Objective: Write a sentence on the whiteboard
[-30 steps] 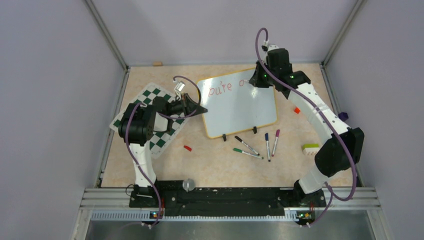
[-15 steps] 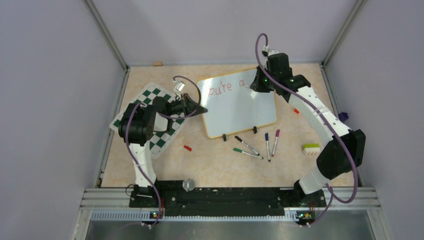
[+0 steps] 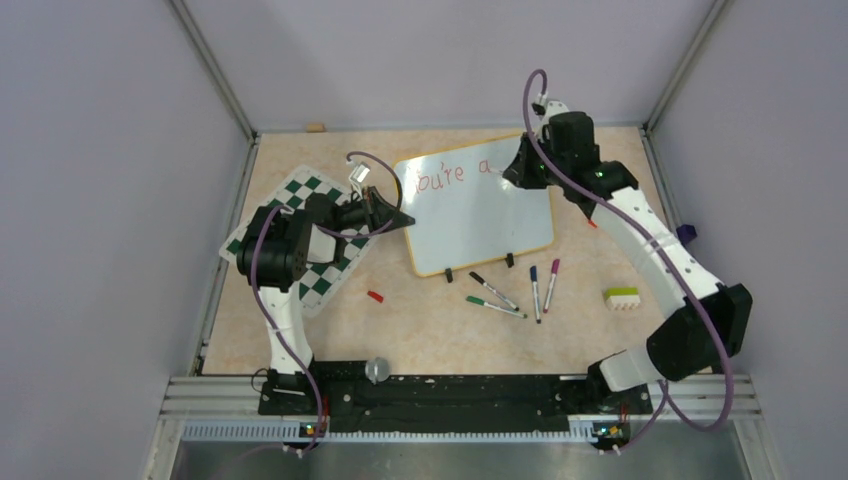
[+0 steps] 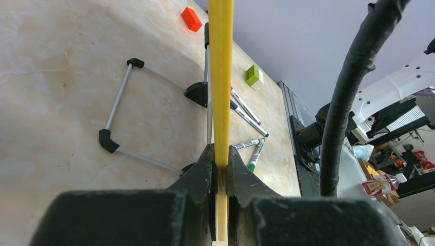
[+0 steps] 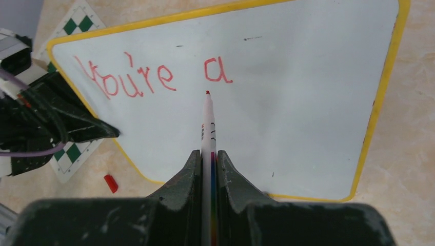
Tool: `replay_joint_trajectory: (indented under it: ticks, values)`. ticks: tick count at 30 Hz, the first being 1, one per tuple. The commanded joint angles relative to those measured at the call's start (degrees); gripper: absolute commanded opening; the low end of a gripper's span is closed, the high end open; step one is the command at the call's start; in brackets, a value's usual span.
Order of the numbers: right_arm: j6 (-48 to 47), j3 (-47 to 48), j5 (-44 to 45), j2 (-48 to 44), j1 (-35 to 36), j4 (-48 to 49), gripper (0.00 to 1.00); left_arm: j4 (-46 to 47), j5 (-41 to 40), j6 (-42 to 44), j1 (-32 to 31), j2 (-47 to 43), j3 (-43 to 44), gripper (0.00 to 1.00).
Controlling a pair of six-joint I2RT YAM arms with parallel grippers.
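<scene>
One whiteboard (image 3: 480, 215), long axis roughly 9 to 3 o'clock; left gripper (image 4: 221, 159) clenched on its yellow edge; right gripper (image 5: 208, 156) grasping one red marker (image 5: 208, 120); four loose markers (image 3: 534, 292) at its 6 o'clock.

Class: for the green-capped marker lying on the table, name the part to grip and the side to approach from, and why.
Grip the green-capped marker on its barrel near the cap, from straight above, claw across its length. It lies flat, and the black-capped marker closes in on its other end, probably crowding it.
</scene>
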Motion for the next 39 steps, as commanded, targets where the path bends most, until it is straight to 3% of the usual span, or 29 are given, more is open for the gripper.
replay_joint_trajectory:
  ticks: [1, 6, 12, 20, 39]
  values:
    - [-1.7, -3.4, -6.0, -8.2, -0.5, 6.5, 0.00, 5.9, 2.3, 0.8, 0.2, -1.9, 0.8, 0.00]
    - [-1.2, -5.7, -5.3, -9.7, 1.5, 7.0, 0.00, 5.9, 1.7, 1.2, 0.2, -2.4, 0.2, 0.00]
    - [-2.3, -9.2, 4.9, -10.5, 10.8, 9.5, 0.00, 3.6, 0.3, 3.6, 0.3, -3.5, -0.9, 0.00]
    - [-3.9, -12.0, 11.6, -8.8, 20.5, 15.3, 0.00, 4.2, 1.1, 2.8, 0.3, -2.9, 0.0, 0.00]
    - [-10.8, -13.1, 12.6, -1.7, 26.1, 20.2, 0.00, 4.0, -2.5, 3.7, 2.2, -4.0, -1.9, 0.01]
